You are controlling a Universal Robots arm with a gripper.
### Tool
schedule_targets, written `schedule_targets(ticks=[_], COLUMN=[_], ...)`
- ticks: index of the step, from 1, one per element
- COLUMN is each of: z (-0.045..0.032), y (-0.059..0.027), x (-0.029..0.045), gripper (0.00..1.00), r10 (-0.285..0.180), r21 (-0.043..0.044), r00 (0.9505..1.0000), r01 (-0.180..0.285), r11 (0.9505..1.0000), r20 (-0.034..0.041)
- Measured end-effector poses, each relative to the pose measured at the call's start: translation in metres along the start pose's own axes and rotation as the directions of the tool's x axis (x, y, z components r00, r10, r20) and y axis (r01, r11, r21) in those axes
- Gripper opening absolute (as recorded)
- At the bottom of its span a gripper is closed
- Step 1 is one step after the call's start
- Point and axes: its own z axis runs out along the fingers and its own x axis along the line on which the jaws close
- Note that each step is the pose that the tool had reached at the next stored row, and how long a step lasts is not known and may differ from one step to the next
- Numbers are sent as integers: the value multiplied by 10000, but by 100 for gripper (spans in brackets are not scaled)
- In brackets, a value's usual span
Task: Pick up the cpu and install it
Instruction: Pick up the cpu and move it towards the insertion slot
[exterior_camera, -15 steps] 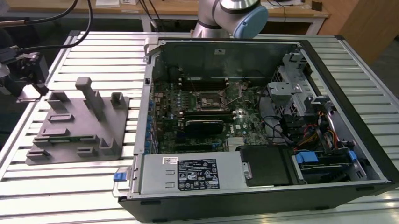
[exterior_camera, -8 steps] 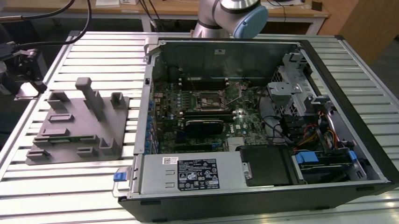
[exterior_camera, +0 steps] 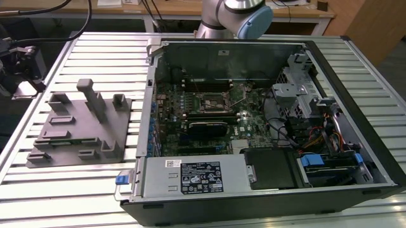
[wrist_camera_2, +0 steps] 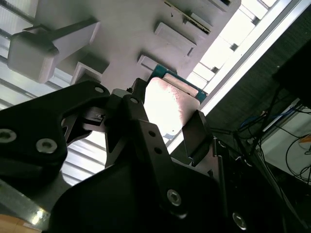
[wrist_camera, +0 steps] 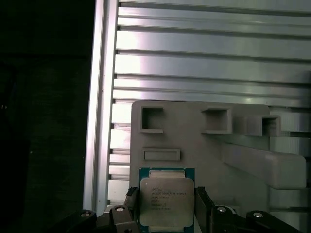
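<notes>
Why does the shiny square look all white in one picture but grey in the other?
In the second wrist view, glare bleaches the cpu, held in the pincer, to white; in the first wrist view it is evenly lit and grey, with deep shadow beside the table.

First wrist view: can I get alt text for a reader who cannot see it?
The gripper holds a square, silver-topped cpu by two opposite edges. Behind it lies a grey tray with rectangular recesses and a long post, on a ribbed metal table.
</notes>
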Motion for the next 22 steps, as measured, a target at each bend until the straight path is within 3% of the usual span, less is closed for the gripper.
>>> schedule_targets(ticks=[22], z=[-190], y=[10], x=[-3], gripper=[55], r10=[0], r21=[0], r00=[10000], r01=[0], r11=[10000], r20=[1])
